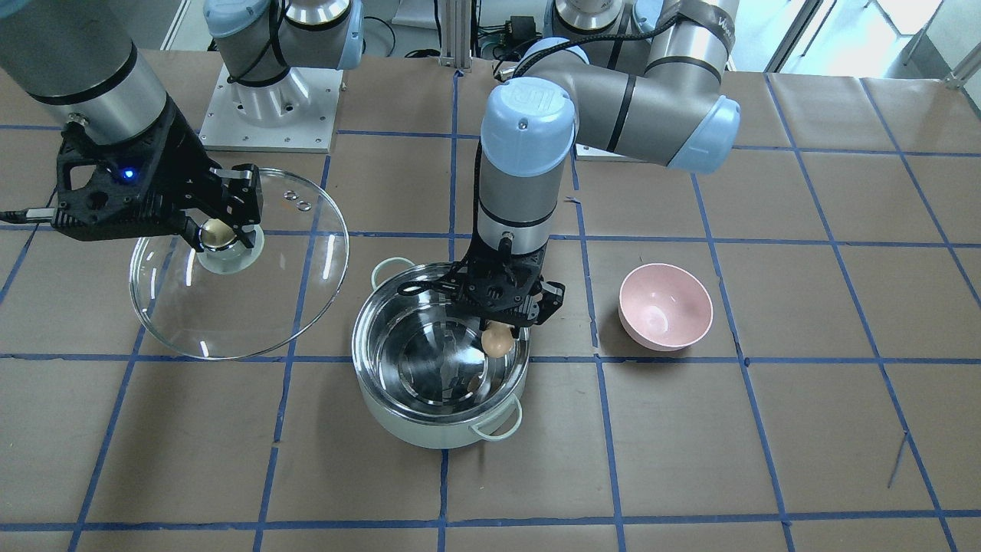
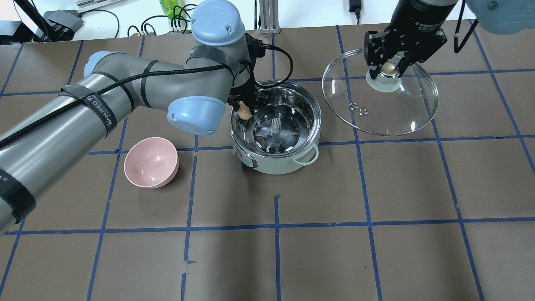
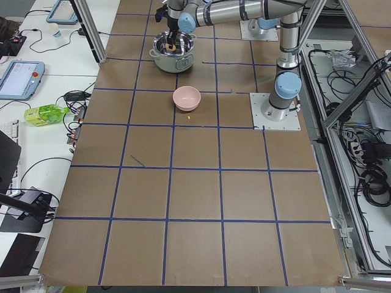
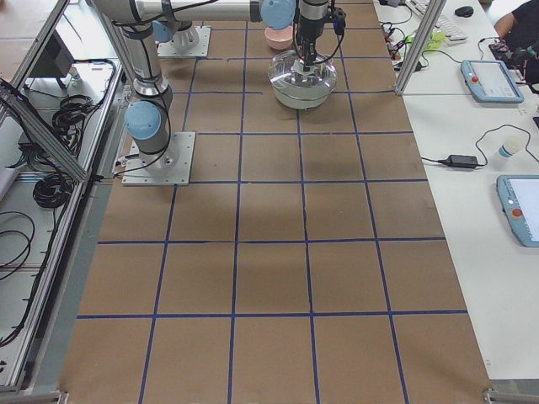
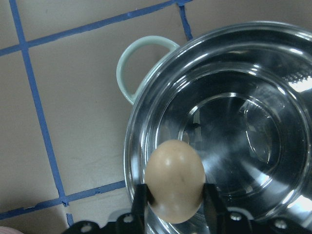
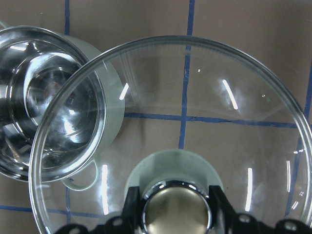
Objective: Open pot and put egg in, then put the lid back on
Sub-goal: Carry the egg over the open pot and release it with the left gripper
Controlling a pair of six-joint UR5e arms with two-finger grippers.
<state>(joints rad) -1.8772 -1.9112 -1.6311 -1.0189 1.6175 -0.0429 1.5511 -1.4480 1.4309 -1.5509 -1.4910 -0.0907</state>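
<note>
One mint-green pot [image 1: 429,429] sits open at mid-table, shiny steel inside. One clear glass lid [image 1: 253,307] is beside it, the right gripper [image 1: 222,230] clamped on its knob. One pink bowl [image 1: 665,307]. And one tan egg [image 1: 498,340], pinched in the left gripper [image 1: 502,328] over the pot's inner edge!

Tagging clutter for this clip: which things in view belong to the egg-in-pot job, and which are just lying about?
Job: pot, open; egg, held by left gripper over the pot; lid, held by right gripper.
Lying about: pink bowl.
</note>
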